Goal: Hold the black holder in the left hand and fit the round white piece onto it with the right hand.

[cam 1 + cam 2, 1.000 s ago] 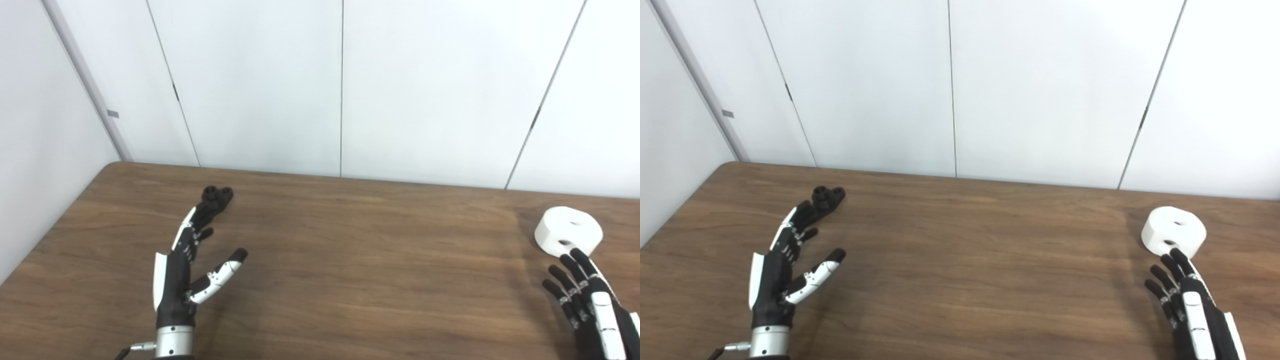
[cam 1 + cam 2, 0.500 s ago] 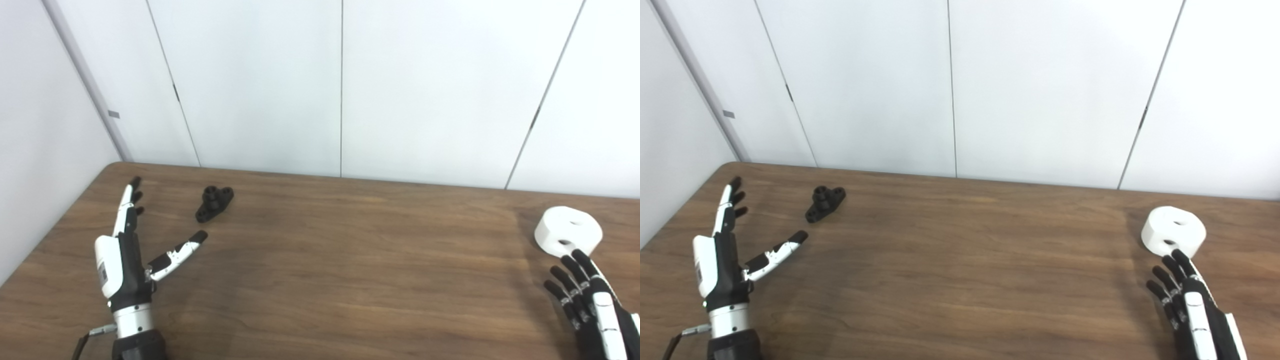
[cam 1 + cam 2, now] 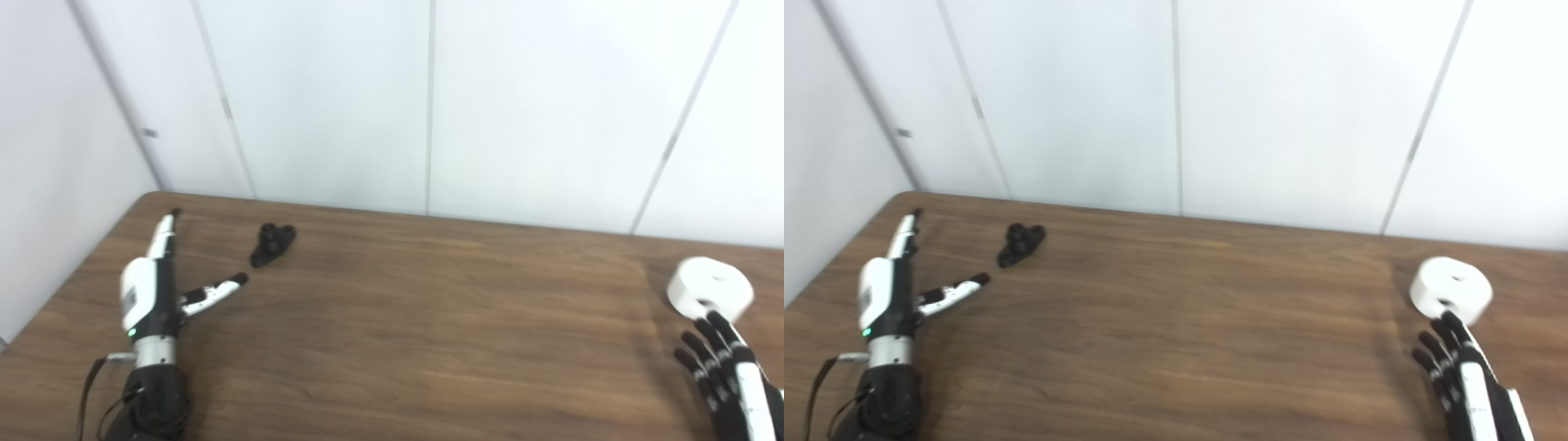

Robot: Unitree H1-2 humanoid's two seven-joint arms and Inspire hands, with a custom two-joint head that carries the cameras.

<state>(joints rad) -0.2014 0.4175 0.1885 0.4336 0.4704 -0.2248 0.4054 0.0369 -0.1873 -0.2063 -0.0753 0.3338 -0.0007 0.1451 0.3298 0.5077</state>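
reach stage: left robot hand (image 3: 150, 294) released, near-left of the black holder (image 3: 272, 244) on the worktop (image 3: 392, 331); right robot hand (image 3: 729, 380) released by the round white piece (image 3: 710, 289), far right. next, grasp both.

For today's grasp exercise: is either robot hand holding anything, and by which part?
Nothing is held. Left hand and right hand are open; holder and white piece lie free.

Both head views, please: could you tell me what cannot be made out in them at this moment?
- Right hand: its wrist and palm are cut off by the bottom right corner in both views.
- Round white piece: fingertips cover its near edge, so contact cannot be judged.
- Black holder: small and blurred in both views; its shape is unclear.
- Left hand: seen from the back, so its palm is hidden.
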